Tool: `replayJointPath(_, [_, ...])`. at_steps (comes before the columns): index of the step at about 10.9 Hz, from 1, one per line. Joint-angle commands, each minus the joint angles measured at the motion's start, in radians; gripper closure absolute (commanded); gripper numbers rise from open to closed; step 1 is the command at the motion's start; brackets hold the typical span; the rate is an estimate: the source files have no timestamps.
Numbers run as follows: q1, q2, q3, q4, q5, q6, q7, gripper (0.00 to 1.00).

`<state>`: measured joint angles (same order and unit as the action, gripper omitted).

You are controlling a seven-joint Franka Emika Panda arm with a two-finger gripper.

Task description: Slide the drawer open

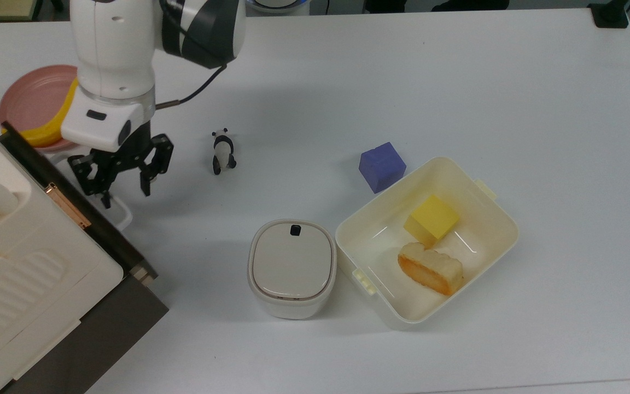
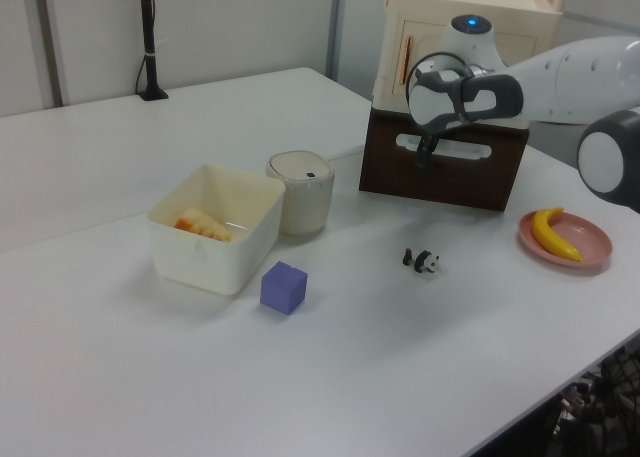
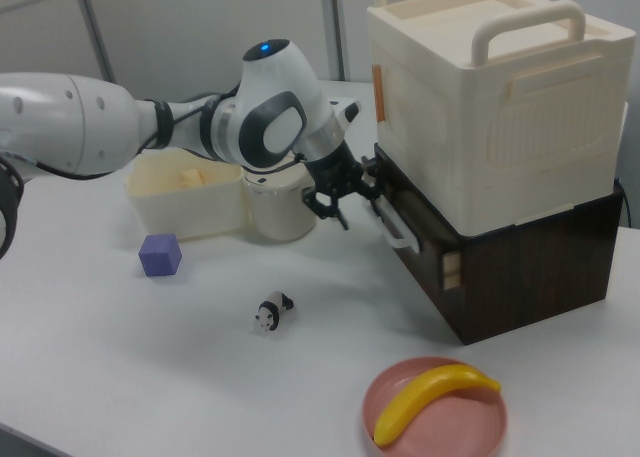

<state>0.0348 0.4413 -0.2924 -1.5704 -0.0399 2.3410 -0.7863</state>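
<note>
The drawer [image 1: 36, 163] has a dark brown front and sits under a cream ribbed unit at the top view's left. It is pulled out a little, and a strip of tan wood [image 1: 143, 272] shows at its side. Its white translucent loop handle [image 1: 122, 215] juts from the front. My gripper [image 1: 123, 192] is open right at the handle; one fingertip [image 1: 105, 200] lies over the loop and the other stands outside it. In the right view the gripper [image 3: 340, 209] is beside the handle [image 3: 398, 232]. In the left view the gripper [image 2: 424, 160] hangs before the drawer front [image 2: 470, 182].
The cream unit [image 1: 14, 273] rests on the drawer housing. A pink plate [image 1: 30, 98] with a banana lies behind the arm. A panda figurine [image 1: 222, 152], a purple cube [image 1: 381, 166], a lidded pot [image 1: 292, 267] and a cream tub [image 1: 490, 219] holding food stand to the top view's right.
</note>
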Motion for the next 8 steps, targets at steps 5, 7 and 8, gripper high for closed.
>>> replayJointPath(5, [0.066, -0.138, 0.036, -0.050, 0.002, -0.322, -0.045, 0.41])
replayJointPath(7, [0.066, -0.176, 0.036, -0.045, 0.009, -0.322, -0.041, 0.41])
replayJointPath(8, [0.069, -0.208, 0.038, -0.045, 0.011, -0.336, -0.036, 0.41])
